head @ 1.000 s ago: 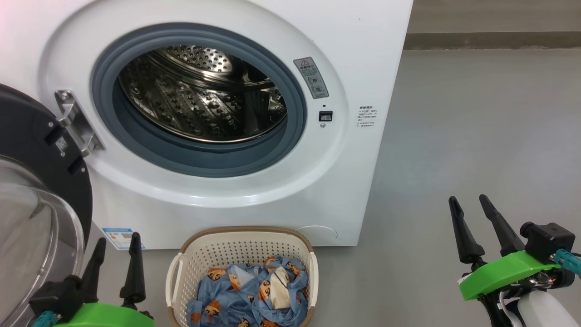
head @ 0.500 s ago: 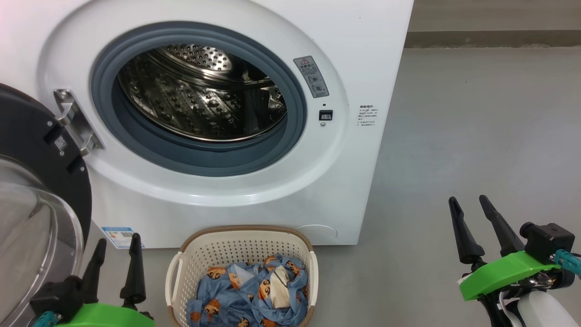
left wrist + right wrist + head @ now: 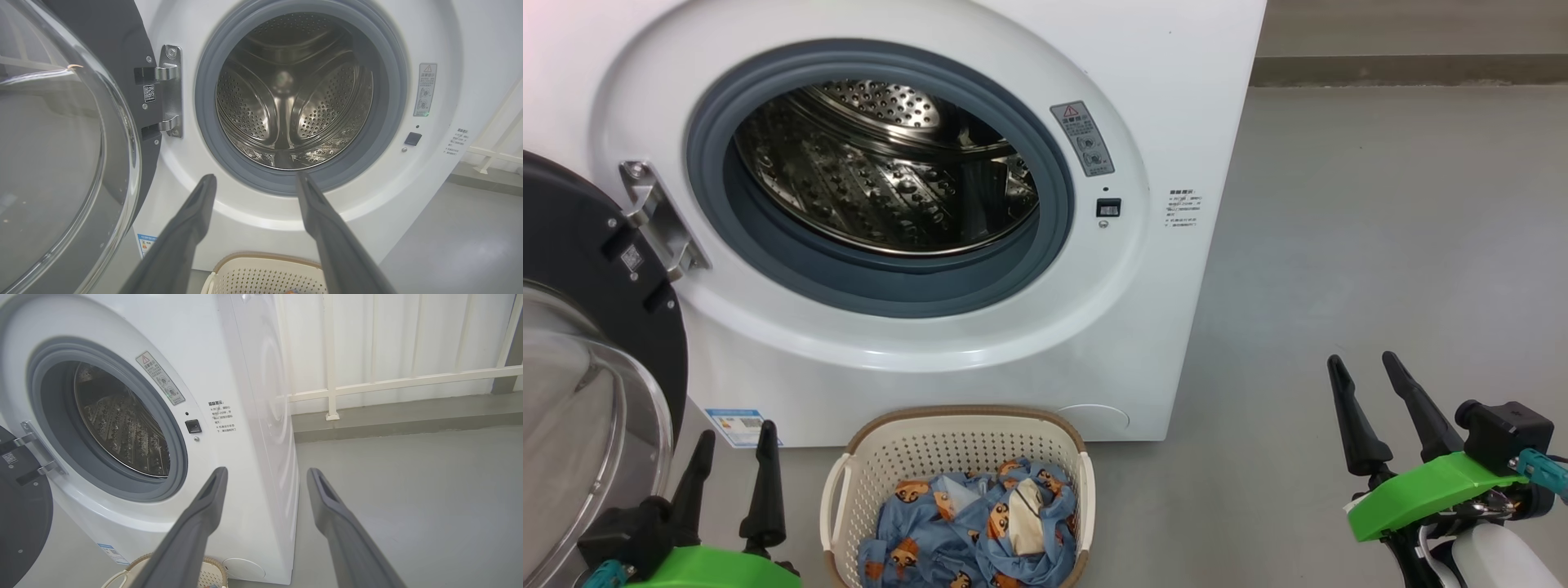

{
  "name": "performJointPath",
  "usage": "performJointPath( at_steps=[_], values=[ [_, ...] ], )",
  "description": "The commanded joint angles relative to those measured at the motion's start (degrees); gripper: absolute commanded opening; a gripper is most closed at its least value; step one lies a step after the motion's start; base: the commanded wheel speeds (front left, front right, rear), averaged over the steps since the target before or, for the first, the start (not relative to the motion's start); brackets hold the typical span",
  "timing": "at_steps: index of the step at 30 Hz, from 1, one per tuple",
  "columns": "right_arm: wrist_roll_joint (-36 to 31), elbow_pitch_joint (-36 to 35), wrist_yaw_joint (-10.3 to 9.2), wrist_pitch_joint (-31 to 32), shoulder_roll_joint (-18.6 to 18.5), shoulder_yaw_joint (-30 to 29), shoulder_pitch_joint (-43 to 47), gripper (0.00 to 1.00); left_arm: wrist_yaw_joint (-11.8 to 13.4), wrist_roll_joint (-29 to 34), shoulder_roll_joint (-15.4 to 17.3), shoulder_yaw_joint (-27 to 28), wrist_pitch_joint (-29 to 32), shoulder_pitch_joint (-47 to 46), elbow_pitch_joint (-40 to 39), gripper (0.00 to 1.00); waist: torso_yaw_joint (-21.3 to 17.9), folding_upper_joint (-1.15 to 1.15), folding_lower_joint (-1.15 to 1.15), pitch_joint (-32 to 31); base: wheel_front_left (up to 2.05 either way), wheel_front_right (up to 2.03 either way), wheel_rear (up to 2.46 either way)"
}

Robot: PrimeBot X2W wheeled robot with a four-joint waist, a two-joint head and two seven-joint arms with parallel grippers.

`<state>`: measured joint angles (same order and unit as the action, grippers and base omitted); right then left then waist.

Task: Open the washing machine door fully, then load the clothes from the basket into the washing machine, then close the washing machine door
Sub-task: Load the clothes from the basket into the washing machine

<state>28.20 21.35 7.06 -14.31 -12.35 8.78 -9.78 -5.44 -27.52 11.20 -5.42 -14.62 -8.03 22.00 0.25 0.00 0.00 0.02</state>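
In the head view, one washing machine (image 3: 1176, 122) takes up the 12 o'clock half. Its single door (image 3: 572, 245) is swung wide open at 9 o'clock, with the dark inner face and clear bowl turned toward the camera. One steel drum (image 3: 882, 180) shows inside one grey seal (image 3: 1058, 220).

One basket (image 3: 964, 445) stands on the floor (image 3: 1380, 245) at 6 o'clock, just in front of the machine. The clothes (image 3: 980, 523) lie heaped inside it in one bundle, and the number of garments cannot be told.

There are two grippers. The left gripper (image 3: 735, 433) is at 7 o'clock between door and basket, with its fingers upright, apart and empty. One blue label (image 3: 727, 425) shows behind their tips. The right gripper (image 3: 1362, 361) is at 4 o'clock, well apart from the basket, with its fingers apart, leaning toward 11 o'clock and holding nothing.

In the left wrist view, two fingers rise from 6 o'clock, spread wide. The drum is at 12 o'clock, the door with one metal hinge (image 3: 171, 90) is at 9 o'clock, and the basket rim is at 6 o'clock.

In the right wrist view, two fingers are spread, framing the machine's right front corner. The drum opening is at 9 o'clock, one pale railing (image 3: 400, 381) is at 1 o'clock, and the basket rim is at 7 o'clock.
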Motion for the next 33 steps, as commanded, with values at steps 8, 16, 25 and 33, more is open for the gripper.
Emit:
performJointPath(
  at_steps=[8, 16, 25, 33],
  values=[
    [0.05, -0.88, 0.43, -0.69, -0.71, 1.28, -1.07, 1.0, -0.35, 0.91, 1.18, 1.85, -0.38, -2.08, -0.78, 1.0, -0.2, 0.0, 0.0, 0.06, 0.0, 0.0, 0.0],
    [0.14, -0.71, 0.43, -0.69, -0.74, 1.52, -1.23, 1.0, -0.4, 0.97, 1.07, 1.61, -0.38, -2.18, -0.55, 1.0, -0.37, 0.0, 0.0, 0.15, 0.0, 0.0, 0.0],
    [0.29, -0.73, 0.43, -0.69, -0.67, 1.59, -1.05, 1.0, -0.44, 0.92, 1.08, 1.4, -0.38, -2.23, -0.38, 1.0, -0.45, 0.0, 0.0, 0.34, 0.0, 0.0, 0.0],
    [0.29, -0.99, 0.43, -0.69, -0.46, 1.33, -1.41, 1.0, -0.43, 0.72, 0.84, 1.1, -0.38, -2.88, -0.29, 1.0, -0.53, 0.0, 0.0, 1.79, 0.0, 0.0, 0.0]
  ],
)
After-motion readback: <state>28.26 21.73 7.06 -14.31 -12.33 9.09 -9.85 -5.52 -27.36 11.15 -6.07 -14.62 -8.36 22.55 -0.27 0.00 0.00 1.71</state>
